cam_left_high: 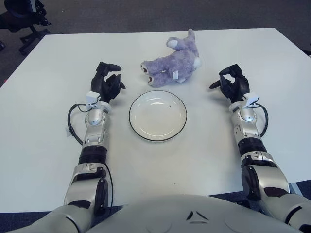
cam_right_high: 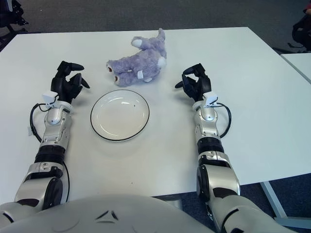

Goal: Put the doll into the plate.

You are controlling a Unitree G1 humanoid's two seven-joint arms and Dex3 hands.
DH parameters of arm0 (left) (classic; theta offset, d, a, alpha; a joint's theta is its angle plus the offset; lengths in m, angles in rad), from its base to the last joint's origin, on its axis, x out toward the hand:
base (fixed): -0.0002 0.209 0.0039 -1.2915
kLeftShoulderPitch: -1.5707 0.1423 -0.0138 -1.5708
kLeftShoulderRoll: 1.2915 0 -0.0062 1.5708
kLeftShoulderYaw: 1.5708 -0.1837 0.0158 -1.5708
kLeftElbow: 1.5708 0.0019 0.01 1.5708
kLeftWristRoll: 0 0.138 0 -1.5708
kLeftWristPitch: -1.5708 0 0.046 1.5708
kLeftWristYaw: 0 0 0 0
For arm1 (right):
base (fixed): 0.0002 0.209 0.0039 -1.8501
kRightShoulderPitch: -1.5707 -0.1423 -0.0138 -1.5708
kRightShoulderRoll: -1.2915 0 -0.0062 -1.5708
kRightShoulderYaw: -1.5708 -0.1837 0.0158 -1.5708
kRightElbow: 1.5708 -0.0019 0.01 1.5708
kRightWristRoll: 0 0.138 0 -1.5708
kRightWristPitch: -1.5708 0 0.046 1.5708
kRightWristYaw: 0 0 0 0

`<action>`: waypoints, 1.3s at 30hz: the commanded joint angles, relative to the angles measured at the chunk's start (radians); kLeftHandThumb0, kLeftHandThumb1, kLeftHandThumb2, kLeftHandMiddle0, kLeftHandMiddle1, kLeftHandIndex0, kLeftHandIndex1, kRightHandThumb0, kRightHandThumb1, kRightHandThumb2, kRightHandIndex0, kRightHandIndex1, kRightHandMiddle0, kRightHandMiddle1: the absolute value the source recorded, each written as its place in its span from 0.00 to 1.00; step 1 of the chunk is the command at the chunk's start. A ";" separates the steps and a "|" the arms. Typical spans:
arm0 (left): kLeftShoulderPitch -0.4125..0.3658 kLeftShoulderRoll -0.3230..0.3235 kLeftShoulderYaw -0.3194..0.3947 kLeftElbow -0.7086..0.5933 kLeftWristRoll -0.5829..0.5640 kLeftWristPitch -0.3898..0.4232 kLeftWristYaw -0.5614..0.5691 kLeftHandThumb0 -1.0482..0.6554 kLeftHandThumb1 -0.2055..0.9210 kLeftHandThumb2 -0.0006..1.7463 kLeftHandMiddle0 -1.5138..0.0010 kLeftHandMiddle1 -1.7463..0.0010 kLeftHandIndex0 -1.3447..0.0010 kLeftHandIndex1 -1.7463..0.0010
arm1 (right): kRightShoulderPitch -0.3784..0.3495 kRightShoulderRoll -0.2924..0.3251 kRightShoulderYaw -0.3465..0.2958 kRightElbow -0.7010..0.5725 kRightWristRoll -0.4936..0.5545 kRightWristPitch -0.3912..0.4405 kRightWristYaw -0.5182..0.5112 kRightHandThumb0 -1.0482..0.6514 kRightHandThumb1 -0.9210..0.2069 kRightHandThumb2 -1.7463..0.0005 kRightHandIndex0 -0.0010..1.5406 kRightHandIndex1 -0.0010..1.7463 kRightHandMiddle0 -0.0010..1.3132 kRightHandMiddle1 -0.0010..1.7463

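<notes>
A purple plush doll lies on its side on the white table, just beyond a white plate with a dark rim. The plate holds nothing. My left hand shows to the left of the plate, fingers curled, holding nothing. My right hand shows to the right of the plate and the doll, fingers loosely curled apart, also holding nothing. Neither hand touches the doll or the plate.
The white table spreads wide around both arms. A black office chair stands off the table's far left corner. Dark carpet lies beyond the far edge.
</notes>
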 commanded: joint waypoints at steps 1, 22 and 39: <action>0.077 -0.023 -0.005 0.036 0.003 0.008 0.006 0.41 1.00 0.20 0.43 0.00 0.71 0.11 | 0.072 0.018 0.010 0.045 -0.021 -0.008 -0.008 0.41 0.00 0.76 0.58 0.93 0.23 0.94; 0.091 -0.034 -0.019 0.012 0.012 0.018 0.021 0.41 1.00 0.20 0.44 0.00 0.71 0.11 | 0.082 -0.022 0.041 0.070 -0.098 -0.084 -0.051 0.41 0.00 0.77 0.54 0.90 0.25 0.93; 0.087 -0.031 -0.017 0.027 0.011 0.012 0.021 0.41 1.00 0.20 0.43 0.00 0.71 0.11 | 0.084 -0.084 0.106 -0.052 -0.414 -0.112 -0.399 0.41 0.00 0.81 0.46 0.80 0.30 0.88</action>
